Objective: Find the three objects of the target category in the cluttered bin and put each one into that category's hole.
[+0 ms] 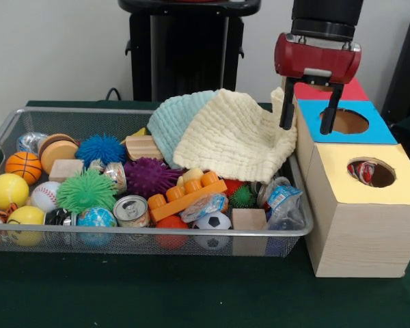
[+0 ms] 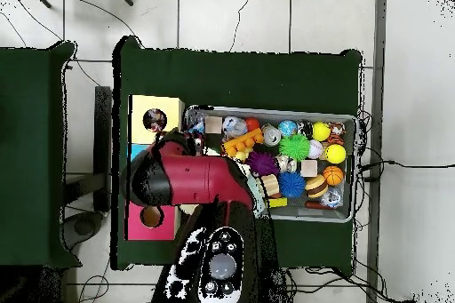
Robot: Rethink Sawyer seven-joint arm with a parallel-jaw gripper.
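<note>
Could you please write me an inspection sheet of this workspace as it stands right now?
Surface: table covered in dark green cloth.
Job's things: wire-mesh bin full; yellow-topped box's hole shows something red and white inside.
Clutter: balls, spiky toys, tin can, orange block, wooden blocks; cream cloth and teal cloth drape the bin's far corner.
Gripper: gripper open, empty, hanging above the bin's edge beside the boxes.
Cables: black cables on the floor beside the table.
Surroundings: tiled floor, red-topped box behind, second green table.
</note>
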